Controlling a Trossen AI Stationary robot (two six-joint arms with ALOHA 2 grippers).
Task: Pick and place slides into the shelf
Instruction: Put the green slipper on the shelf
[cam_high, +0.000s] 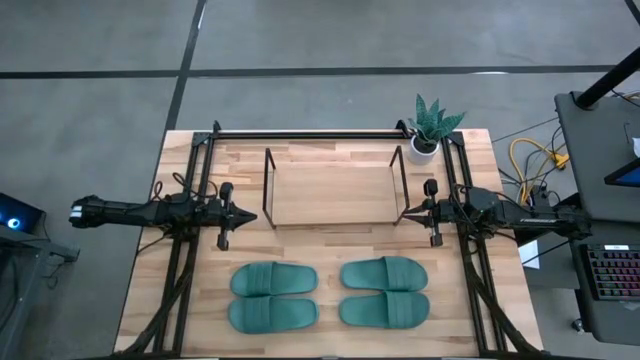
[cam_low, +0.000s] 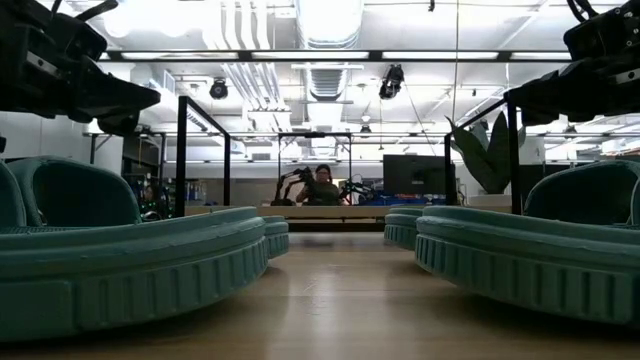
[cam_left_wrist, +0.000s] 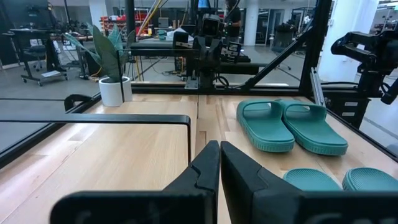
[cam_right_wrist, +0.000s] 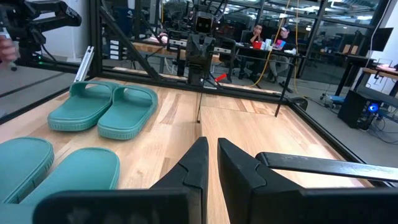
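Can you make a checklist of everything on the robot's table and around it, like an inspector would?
Surface: light wood table, bare between the things.
Job's things: four teal slides lie in two pairs at the near side; the shelf holds none.
Clutter: small potted plant at the far right corner.
Grippers: left gripper shut, holding nothing, left of the shelf; right gripper shut, holding nothing, on its right.
Cables: yellow and white cables on the floor at right.
Surroundings: keyboard at right; people at desks beyond.
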